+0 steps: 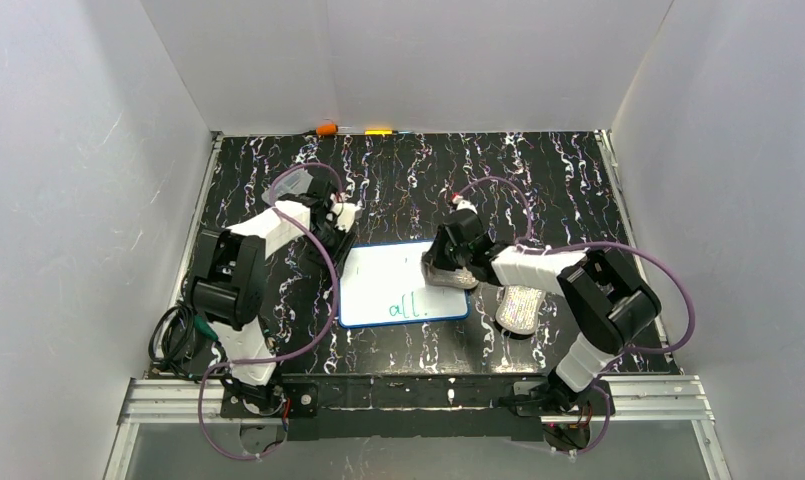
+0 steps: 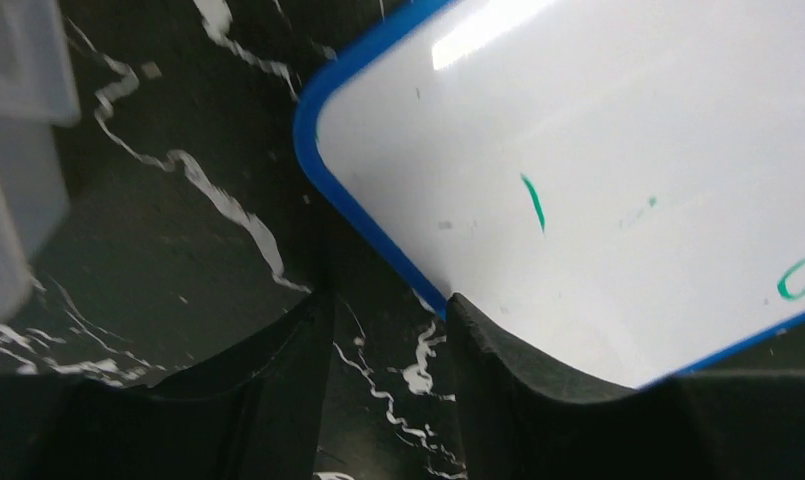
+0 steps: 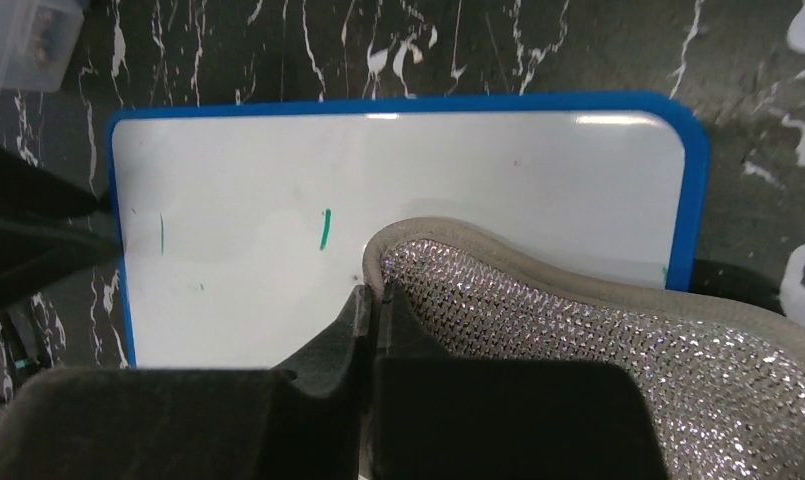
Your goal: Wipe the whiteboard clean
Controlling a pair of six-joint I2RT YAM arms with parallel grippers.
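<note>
In the top view, the whiteboard [image 1: 393, 280] is seen lying flat at the middle of the table [image 1: 538, 190], with green writing [image 1: 410, 309] left along its 6 o'clock edge. The left gripper [image 1: 340, 222] is placed at the board's 10 o'clock corner. The right gripper [image 1: 446, 262] is lowered at the 3 o'clock edge, with a grey oval pad [image 1: 448, 276] beneath it. A second pad [image 1: 520, 309] lies on the table near the board, at about 4 o'clock from it.

In the left wrist view, the left gripper's fingers are spread apart with nothing held between them. The finger at 5 o'clock overlaps the board's blue rim [image 2: 318, 150]; whether it presses down cannot be told. A clear plastic box [image 2: 18, 120] shows at 10 o'clock.

In the right wrist view, the right gripper's fingers are closed together on the edge of the grey oval pad, whose silvery mesh face is turned upward over the board's 5 o'clock area. Short green strokes [image 3: 325, 228] remain at the pad's 9 o'clock side.

The board is judged thin, stiff, light and glossy, so it is likely to slide on the table under a wiping stroke. It is best steadied by pressure on a corner or the rim, well away from the writing, rather than pinched.
</note>
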